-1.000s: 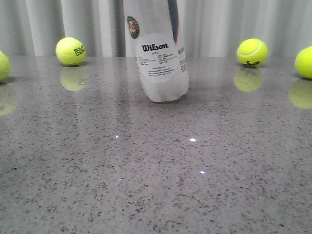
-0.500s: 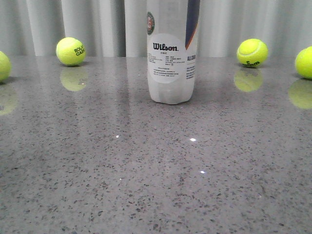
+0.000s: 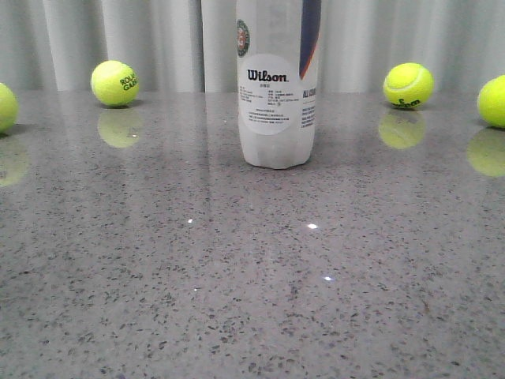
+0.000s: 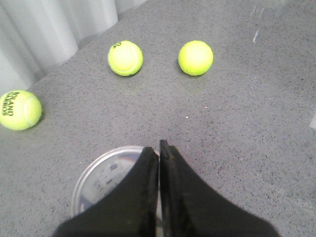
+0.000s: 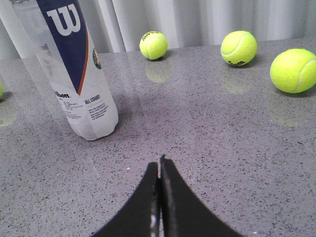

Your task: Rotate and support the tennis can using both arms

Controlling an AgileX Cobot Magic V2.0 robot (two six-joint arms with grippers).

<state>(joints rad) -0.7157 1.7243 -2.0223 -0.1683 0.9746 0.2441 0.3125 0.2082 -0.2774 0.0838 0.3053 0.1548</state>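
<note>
The left tool [image 4: 159, 148], fingers pressed together and holding nothing, hangs directly above the round top of the tennis can [image 4: 106, 180]. The can stands upright on the grey counter [image 3: 252, 260]. The right tool [image 5: 159, 165], likewise closed and empty, sits well apart from the can.

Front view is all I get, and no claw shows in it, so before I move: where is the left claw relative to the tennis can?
Observer: The left claw is shut, above the tennis can's top; I cannot tell whether it touches.
Operator: And the right one?
Observer: The right claw is shut too, apart from the can, with bare table between them.
Operator: Which way does the big W face?
Observer: Toward the right wrist camera.
</note>
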